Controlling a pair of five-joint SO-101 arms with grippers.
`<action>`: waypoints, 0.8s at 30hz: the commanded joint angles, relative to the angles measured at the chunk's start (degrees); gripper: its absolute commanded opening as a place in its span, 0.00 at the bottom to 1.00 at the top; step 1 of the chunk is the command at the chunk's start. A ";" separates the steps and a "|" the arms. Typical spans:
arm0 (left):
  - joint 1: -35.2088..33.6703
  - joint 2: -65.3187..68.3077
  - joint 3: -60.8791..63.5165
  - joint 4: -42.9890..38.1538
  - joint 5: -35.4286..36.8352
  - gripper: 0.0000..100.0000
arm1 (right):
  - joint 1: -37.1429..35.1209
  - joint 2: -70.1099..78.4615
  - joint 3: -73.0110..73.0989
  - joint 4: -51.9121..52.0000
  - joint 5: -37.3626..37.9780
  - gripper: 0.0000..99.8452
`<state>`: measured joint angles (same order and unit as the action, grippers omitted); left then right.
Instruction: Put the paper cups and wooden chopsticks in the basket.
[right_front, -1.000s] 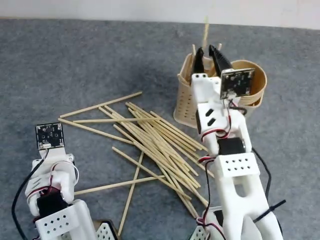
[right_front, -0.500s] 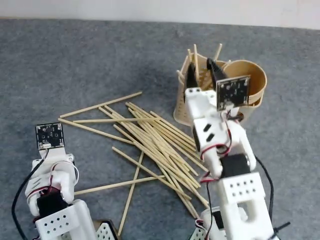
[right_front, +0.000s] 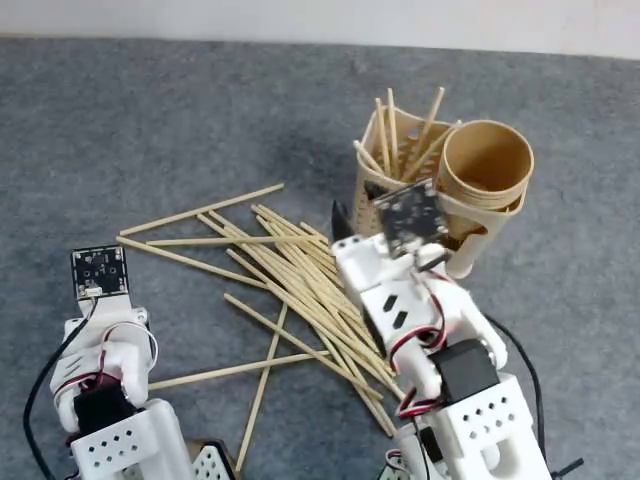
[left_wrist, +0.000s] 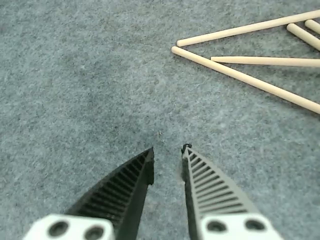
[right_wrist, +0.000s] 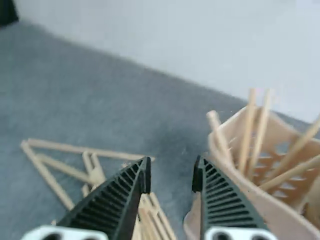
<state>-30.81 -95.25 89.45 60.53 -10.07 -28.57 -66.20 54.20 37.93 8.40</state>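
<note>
The right hand (right_front: 357, 205) is hovering just beside the basket (right_front: 365, 170), on the side that faces the loose sticks, and its two dark fingers are standing apart with nothing between them. In the right wrist view the same hand (right_wrist: 171, 172) is showing a clear gap between its ribbed fingers, with the basket's (right_wrist: 272, 200) slatted wall lying close against one of them. The left hand (left_wrist: 168, 151) is hanging low over the grey table (right_front: 180, 120) near the front left corner; its fingers are parted a little and are gripping nothing, their tips pointing down at bare felt.

Several wooden chopsticks (right_front: 390, 130) are standing in the basket, leaning at different angles and sticking out above its rim; the right wrist view is catching a few of them (right_wrist: 255, 130) rising from the beige lattice. A paper cup (right_front: 487, 165) is sitting against the basket's right side, mouth open upward and tilted slightly; whether it is resting inside a compartment or only touching the basket from outside cannot be told.

A large loose pile of chopsticks (right_front: 300, 280) is lying on the table between the two arms, most of them running diagonally from the middle toward the right arm's base, with a few stragglers crossing them at other angles. The ends of three or four of these sticks (left_wrist: 250, 80) are showing in the left wrist view, well apart from the left hand's fingertips.
</note>
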 joint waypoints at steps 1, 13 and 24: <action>-0.04 -0.48 -0.31 -1.23 0.44 0.11 | -4.35 -1.45 -1.36 3.47 2.73 0.15; -0.31 -0.48 -0.40 -1.23 0.44 0.11 | -21.76 -0.75 -4.35 15.52 6.15 0.15; -0.22 -0.48 -0.40 -1.23 0.44 0.11 | -27.21 19.91 -0.31 15.43 9.76 0.15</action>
<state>-30.81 -95.25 89.45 60.53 -10.07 -54.86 -52.04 54.90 53.49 16.75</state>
